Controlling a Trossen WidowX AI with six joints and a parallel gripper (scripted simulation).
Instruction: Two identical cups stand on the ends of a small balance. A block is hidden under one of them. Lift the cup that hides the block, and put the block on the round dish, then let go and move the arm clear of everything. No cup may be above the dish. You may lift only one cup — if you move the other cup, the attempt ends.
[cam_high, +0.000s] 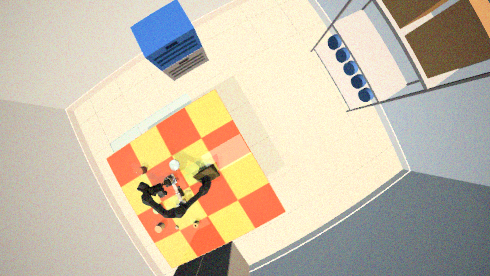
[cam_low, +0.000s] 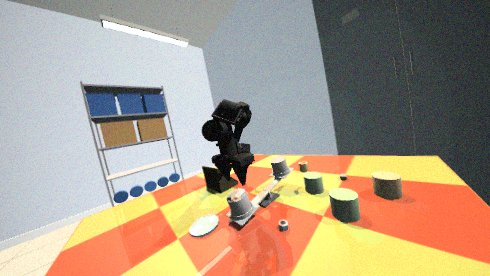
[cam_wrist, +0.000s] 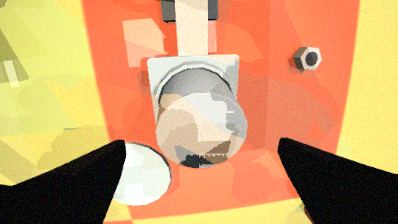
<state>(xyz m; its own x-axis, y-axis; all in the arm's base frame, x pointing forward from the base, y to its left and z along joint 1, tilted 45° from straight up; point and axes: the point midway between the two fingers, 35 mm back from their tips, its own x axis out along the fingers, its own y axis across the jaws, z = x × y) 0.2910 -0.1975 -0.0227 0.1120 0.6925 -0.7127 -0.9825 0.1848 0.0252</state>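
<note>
My arm (cam_high: 176, 212) (cam_low: 230, 131) is bent in an arc from its base, with the forearm folded over and the wrist turned down. My gripper (cam_low: 236, 181) (cam_wrist: 204, 146) points downward with fingers spread wide (nothing between them). Both fingertips show in the wrist view, one per side, well apart.

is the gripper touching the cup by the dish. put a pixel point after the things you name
Apart: the wrist view shows the gripper (cam_low: 234, 181) (cam_wrist: 204, 146) open, with orange table visible between each fingertip and the sides of the cup (cam_low: 239, 203) (cam_wrist: 201, 129).
</note>
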